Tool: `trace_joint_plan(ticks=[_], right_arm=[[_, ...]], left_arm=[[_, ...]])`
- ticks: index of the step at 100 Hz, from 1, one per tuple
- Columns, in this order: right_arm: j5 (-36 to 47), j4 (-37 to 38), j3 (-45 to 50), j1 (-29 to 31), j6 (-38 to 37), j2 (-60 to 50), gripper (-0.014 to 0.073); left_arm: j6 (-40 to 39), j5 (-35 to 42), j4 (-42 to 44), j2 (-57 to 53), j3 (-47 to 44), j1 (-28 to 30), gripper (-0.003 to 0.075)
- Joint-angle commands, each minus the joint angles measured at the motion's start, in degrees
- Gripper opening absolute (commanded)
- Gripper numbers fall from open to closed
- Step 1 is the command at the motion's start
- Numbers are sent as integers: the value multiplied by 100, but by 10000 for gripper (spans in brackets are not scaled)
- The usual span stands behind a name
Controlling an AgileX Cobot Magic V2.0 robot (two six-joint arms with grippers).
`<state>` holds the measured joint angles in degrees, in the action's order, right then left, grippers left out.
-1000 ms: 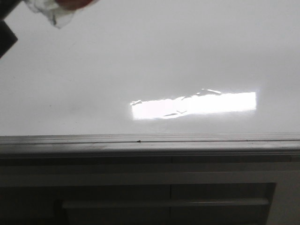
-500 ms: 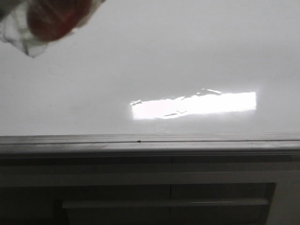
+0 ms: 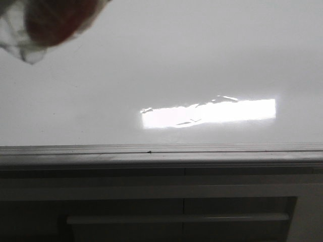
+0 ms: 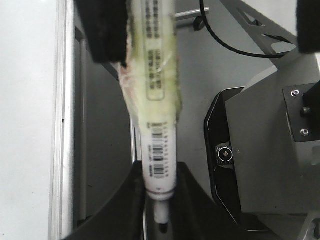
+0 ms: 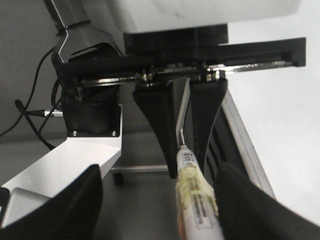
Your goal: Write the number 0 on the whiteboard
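The whiteboard (image 3: pixel 202 60) fills most of the front view, and the number 0 is not in view on it. A white marker (image 4: pixel 159 150) with a barcode and a yellowish tape wrap lies off the board's edge, over the floor. My left gripper (image 4: pixel 161 215) is shut on the marker near its dark tip. My right gripper (image 5: pixel 160 215) stands wide open around the marker's (image 5: pixel 197 205) taped rear part, which lies against one pad (image 4: pixel 102 30). A blurred red, tape-wrapped end (image 3: pixel 45 22) shows at the front view's top left.
A bright rectangular glare patch (image 3: pixel 209 113) sits on the board. The board's grey metal frame (image 3: pixel 161 151) runs along its near edge, with a dark panelled surface (image 3: pixel 151 206) past it. Grey arm housing (image 4: pixel 270 150) and black cables (image 5: pixel 30 115) lie beside the grippers.
In the front view the blurred red taped end has come further into the top left corner, down and leftward, and the dark shape at the left edge has gone.
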<state>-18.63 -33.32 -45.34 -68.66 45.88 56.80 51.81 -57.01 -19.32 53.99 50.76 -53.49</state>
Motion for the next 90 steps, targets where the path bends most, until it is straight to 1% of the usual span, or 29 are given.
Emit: trace_joint_plan(ticks=[1,14,21,36,37,38,47,52,58,82,86,90], right_arm=[[437,-164,-218,-15,41,24,412],[498,-413,-218,-15,41,110,407],[533,-503,-218,-15,41,123,366],[546,-534,-218,-15,41,134,213],[546,-534,-218,-15,41,134,213],[546,-534,-218,-15,41,134,191],[546,-534,-218,-15,41,134,87],[523,-534,-218,-15,41,134,3],[500,-534,-218,-15,41,134,-72],[634,-461,-218,-15,41,134,-74],[634,-413,-218,-15,41,134,-74],[634,-386,-218,-15,41,134,-74]], left_arm=[[-4,235,-214,-75,161,-34,-20],[-4,235,-214,-75,161,-34,-20],[-4,235,-240,-75,161,-34,-20],[-4,235,-252,-75,161,-34,-20],[-4,235,-252,-75,161,-34,-20],[-4,235,-252,-75,161,-34,-20],[-4,235,-252,-75,161,-34,-20],[-4,235,-252,-75,161,-34,-20],[-4,235,-252,-75,161,-34,-20],[-65,335,-278,-75,161,-34,-11],[-65,335,-344,-75,161,-34,20],[-65,342,-456,-87,161,-34,80]])
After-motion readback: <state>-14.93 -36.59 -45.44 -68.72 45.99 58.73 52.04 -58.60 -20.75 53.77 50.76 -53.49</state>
